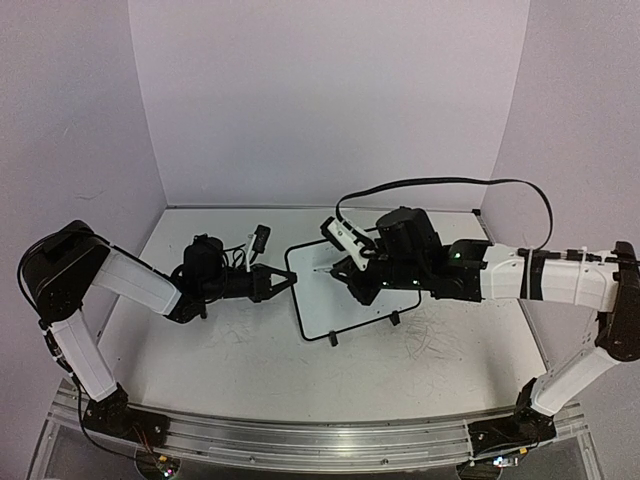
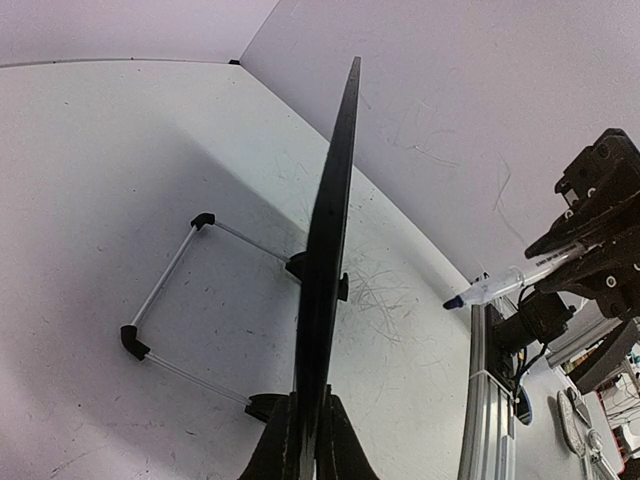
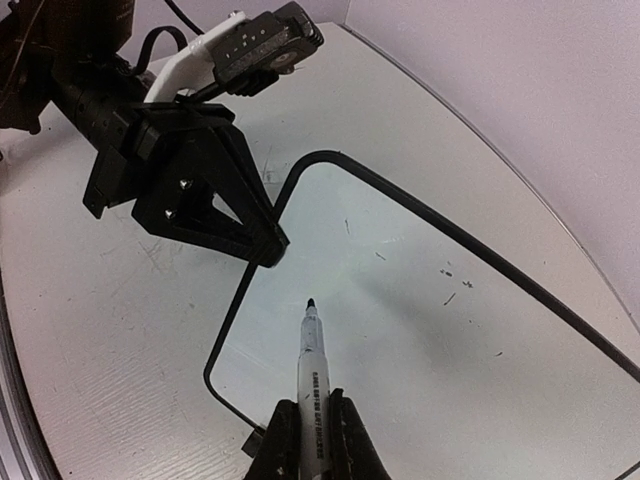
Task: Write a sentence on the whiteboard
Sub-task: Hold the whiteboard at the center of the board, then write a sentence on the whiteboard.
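The whiteboard (image 1: 352,295) stands tilted mid-table, seen edge-on in the left wrist view (image 2: 325,290) and as a white face in the right wrist view (image 3: 440,330). My left gripper (image 1: 284,283) is shut on its left edge (image 2: 312,435). My right gripper (image 1: 350,272) is shut on a blue marker (image 3: 311,365), uncapped, with the tip just above the board face near the left edge. The marker also shows in the left wrist view (image 2: 500,288). The board face holds only a few small dark specks (image 3: 448,272). No sentence shows on it.
The board's wire stand (image 2: 165,300) rests on the tabletop behind it, with two black feet (image 1: 333,340) at the front. Grey scuff scribbles (image 1: 440,345) mark the tabletop. A black cable (image 1: 450,183) arcs over the right arm. Walls close off three sides.
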